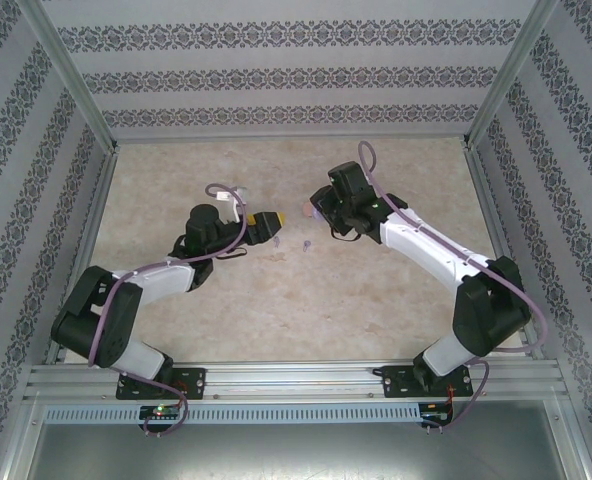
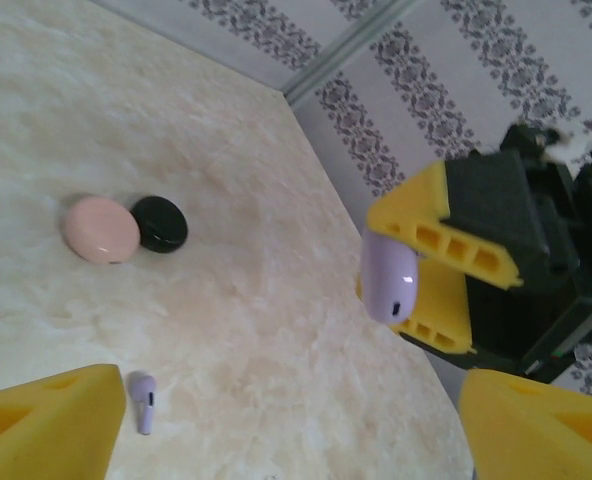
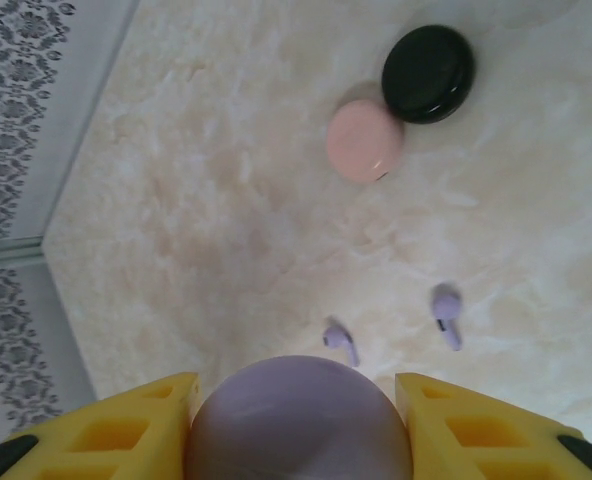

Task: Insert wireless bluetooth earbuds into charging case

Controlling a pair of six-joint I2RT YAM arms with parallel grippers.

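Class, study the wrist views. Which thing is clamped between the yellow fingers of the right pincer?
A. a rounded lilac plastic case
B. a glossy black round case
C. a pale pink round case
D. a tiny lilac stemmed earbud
A: the rounded lilac plastic case sits between the right pincer's yellow fingers, while the pale pink round case and glossy black round case lie on the beige marbled tabletop.

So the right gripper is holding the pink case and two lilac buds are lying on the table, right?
No. The right gripper holds the lilac case, as the right wrist view shows; the pink case lies on the table by the black case. The two lilac buds do lie on the table.
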